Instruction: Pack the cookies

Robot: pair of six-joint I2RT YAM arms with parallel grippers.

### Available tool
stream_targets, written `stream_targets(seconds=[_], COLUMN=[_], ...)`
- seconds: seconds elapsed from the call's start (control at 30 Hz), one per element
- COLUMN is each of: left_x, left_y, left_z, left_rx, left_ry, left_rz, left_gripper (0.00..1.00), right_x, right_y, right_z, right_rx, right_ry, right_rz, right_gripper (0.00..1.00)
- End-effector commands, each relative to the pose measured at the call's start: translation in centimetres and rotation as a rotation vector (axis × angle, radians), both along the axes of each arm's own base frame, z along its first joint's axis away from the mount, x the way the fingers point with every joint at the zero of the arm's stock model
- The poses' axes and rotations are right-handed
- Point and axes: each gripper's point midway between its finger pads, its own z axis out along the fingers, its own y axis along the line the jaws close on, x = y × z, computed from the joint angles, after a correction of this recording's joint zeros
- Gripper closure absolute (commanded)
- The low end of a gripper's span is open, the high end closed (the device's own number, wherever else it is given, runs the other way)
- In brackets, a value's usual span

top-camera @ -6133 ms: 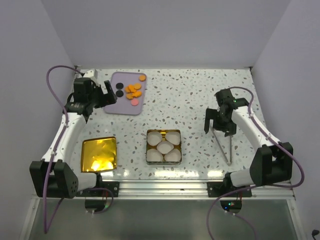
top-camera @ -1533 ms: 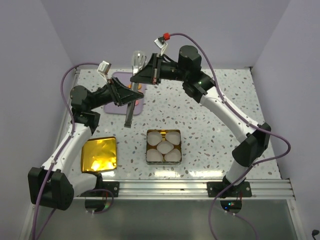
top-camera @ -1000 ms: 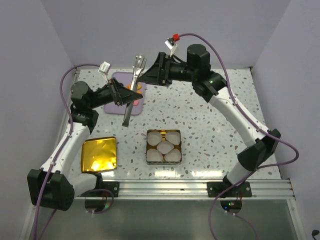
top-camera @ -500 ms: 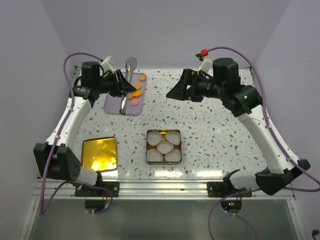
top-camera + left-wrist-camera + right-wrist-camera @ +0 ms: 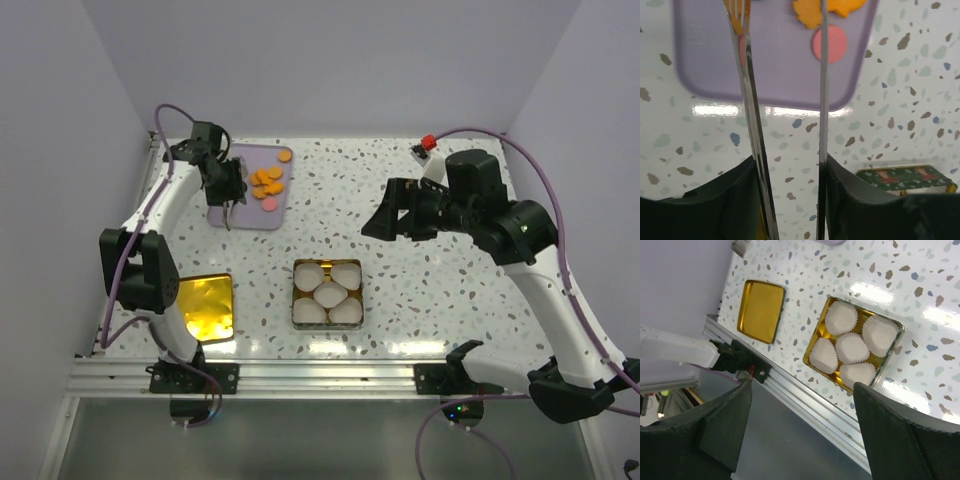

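Note:
The cookies [image 5: 267, 181] lie on a purple tray [image 5: 250, 216] at the back left: several orange discs and one pinkish-red one [image 5: 268, 204]. The black ones are hidden under my left arm. My left gripper [image 5: 227, 188] is half open, with its fingers around metal tongs [image 5: 747, 100], whose two arms reach out over the tray [image 5: 785, 75]. In the left wrist view the pink cookie [image 5: 829, 43] lies just right of the tongs' right arm, with orange cookies [image 5: 812, 10] beyond it. My right gripper [image 5: 386, 216] is open and empty, raised above the table's middle right.
An open gold tin [image 5: 294, 296] holding several white paper cups [image 5: 329, 293] stands at the front centre, and it also shows in the right wrist view [image 5: 894, 351]. Its gold lid [image 5: 199, 307] lies at the front left. The metal rail [image 5: 330, 375] runs along the near edge.
The right gripper brought the tongs across to the left gripper, let go and drew back to the right. The left gripper has swung the tongs down over the tray.

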Motion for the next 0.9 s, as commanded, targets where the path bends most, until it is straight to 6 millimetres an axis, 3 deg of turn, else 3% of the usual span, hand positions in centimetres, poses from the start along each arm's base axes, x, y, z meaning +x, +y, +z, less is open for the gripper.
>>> stream_targets(seconds=[0.0, 0.1, 0.3, 0.57, 0.87], left_x=[1.4, 2.3, 2.6, 2.6, 2.7], left_y=[2.5, 2.7, 2.9, 2.9, 2.5], left_z=[1.0, -0.2, -2.3, -3.8, -5.2], left_rx=[0.166, 0.192, 0.219, 0.221, 0.204], left_ry=[-0.008, 0.032, 0.121, 0.158, 0.176], left_rz=[0.023, 0.007, -0.008, -0.018, -0.030], left_gripper=[0.47, 0.40, 0.35, 0.34, 0.33], right_x=[-0.2, 0.5, 1.8, 3.0, 2.9], right_y=[-1.0, -0.7, -0.3, 0.6, 0.5], right_z=[-0.9, -1.2, -1.7, -2.7, -3.5], right_rx=[-0.073, -0.092, -0.137, -0.150, -0.161], right_ry=[0.002, 0.008, 0.026, 0.049, 0.066], right_rz=[0.002, 0.012, 0.026, 0.043, 0.042], right_gripper=[0.14, 0.14, 0.14, 0.14, 0.14])
